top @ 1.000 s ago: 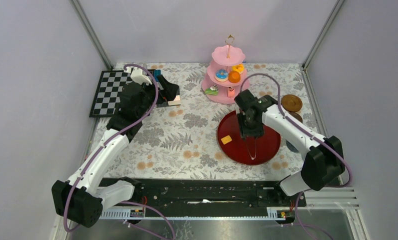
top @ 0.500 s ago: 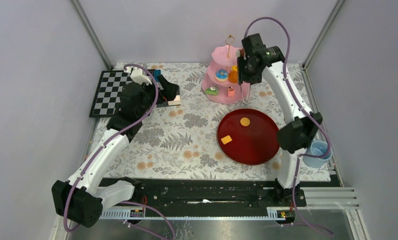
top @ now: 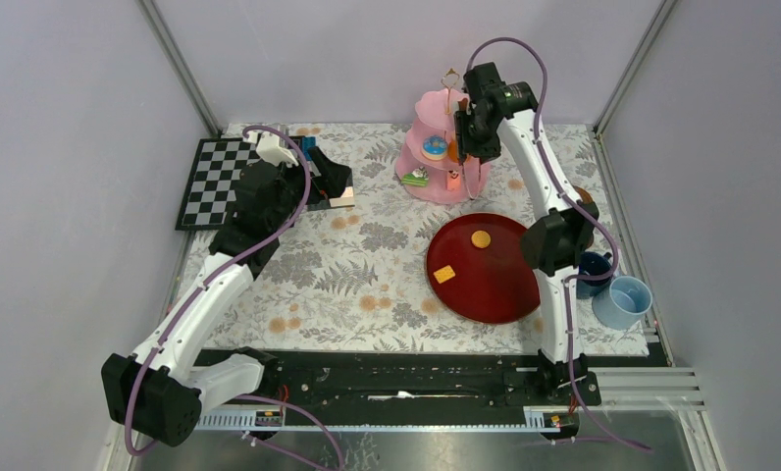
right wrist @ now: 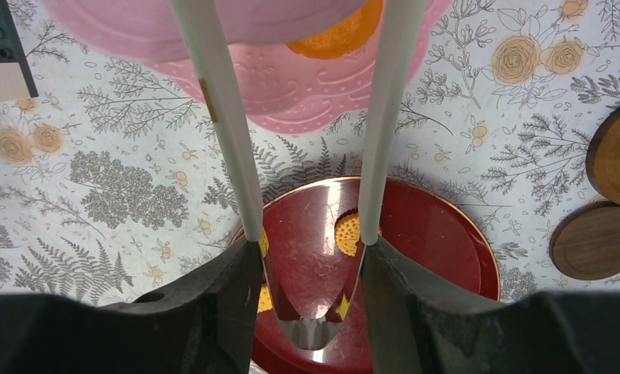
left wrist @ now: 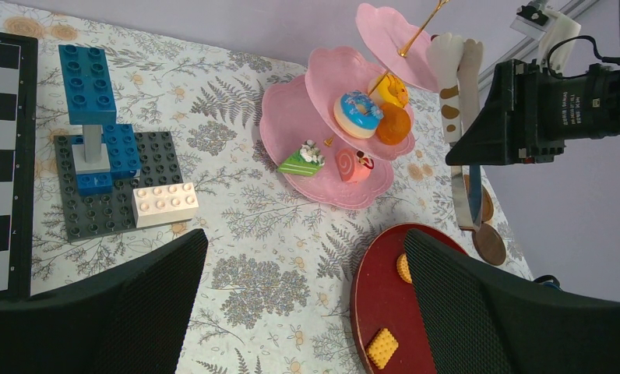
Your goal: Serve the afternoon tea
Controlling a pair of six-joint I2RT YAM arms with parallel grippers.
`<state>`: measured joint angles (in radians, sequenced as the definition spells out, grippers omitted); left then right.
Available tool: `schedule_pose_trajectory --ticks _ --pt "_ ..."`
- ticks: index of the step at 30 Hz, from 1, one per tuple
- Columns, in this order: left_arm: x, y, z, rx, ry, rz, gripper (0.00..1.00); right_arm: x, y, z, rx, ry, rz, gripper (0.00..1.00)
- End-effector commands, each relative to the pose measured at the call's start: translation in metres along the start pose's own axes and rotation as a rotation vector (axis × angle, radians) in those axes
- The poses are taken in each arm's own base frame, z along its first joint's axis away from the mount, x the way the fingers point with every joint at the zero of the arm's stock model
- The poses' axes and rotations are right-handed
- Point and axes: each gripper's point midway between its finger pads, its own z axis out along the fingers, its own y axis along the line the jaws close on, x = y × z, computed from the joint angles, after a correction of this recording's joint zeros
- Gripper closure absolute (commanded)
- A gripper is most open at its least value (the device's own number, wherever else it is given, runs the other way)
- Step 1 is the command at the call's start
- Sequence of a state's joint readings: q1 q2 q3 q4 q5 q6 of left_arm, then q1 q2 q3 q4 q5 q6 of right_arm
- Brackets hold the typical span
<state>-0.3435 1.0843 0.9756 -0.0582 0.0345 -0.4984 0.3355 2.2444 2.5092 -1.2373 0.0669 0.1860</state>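
The pink three-tier stand (top: 436, 188) (left wrist: 291, 125) at the back carries a blue donut (left wrist: 358, 114), an orange sweet (left wrist: 394, 125), a green cake piece (left wrist: 301, 162) and a pink roll (left wrist: 347, 165). My right gripper (top: 470, 137) (right wrist: 311, 257) is shut on the white tongs (left wrist: 455, 86) (right wrist: 217, 117), right beside the stand's upper tiers. The tongs' arms stand apart, with nothing seen between their tips. A round biscuit (top: 481, 238) and a square biscuit (top: 444, 275) lie on the dark red tray (top: 494, 285). My left gripper (top: 333, 182) (left wrist: 303, 288) is open and empty at the back left.
Two blue cups (top: 624, 300) (top: 595, 270) stand at the right edge, behind my right arm. Brown saucers (right wrist: 599, 240) (left wrist: 490, 243) lie right of the tray. A brick build on a dark baseplate (left wrist: 96, 179) and a checkerboard (top: 205, 182) sit at the back left.
My right arm has swung with the tongs from over the red tray back to the stand. The round biscuit now shows on the tray. The left arm has not moved.
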Motion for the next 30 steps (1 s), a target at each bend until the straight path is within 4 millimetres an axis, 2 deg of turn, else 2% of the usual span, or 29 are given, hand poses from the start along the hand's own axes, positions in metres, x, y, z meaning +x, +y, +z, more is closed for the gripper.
schedule_pose_trajectory --ticks 1,5,13,16,20,22,25,30 --pt "-0.028 -0.018 -0.002 0.051 -0.070 0.005 0.01 -0.014 -0.004 -0.011 0.001 -0.050 -0.013 0.48" --pt "-0.028 -0.017 -0.003 0.050 -0.073 0.006 0.01 -0.018 -0.008 -0.008 0.003 -0.061 -0.010 0.42" --pt "-0.028 -0.018 -0.003 0.050 -0.073 0.007 0.01 -0.029 -0.006 -0.016 -0.014 -0.105 0.001 0.37" --pt "-0.028 -0.018 -0.003 0.050 -0.074 0.006 0.01 -0.033 -0.005 -0.032 -0.024 -0.137 0.017 0.38" --pt "-0.027 -0.018 -0.002 0.055 -0.068 0.002 0.01 -0.033 -0.007 -0.073 -0.040 -0.188 0.043 0.40" --pt "-0.027 -0.019 -0.002 0.060 -0.065 0.000 0.01 -0.025 -0.007 -0.090 -0.048 -0.195 0.048 0.40" --pt "-0.027 -0.020 -0.002 0.061 -0.065 -0.002 0.01 -0.001 -0.011 -0.106 -0.039 -0.167 0.043 0.41" --pt "-0.029 -0.021 -0.004 0.063 -0.074 0.000 0.01 0.064 -0.013 -0.109 -0.032 -0.083 0.016 0.41"
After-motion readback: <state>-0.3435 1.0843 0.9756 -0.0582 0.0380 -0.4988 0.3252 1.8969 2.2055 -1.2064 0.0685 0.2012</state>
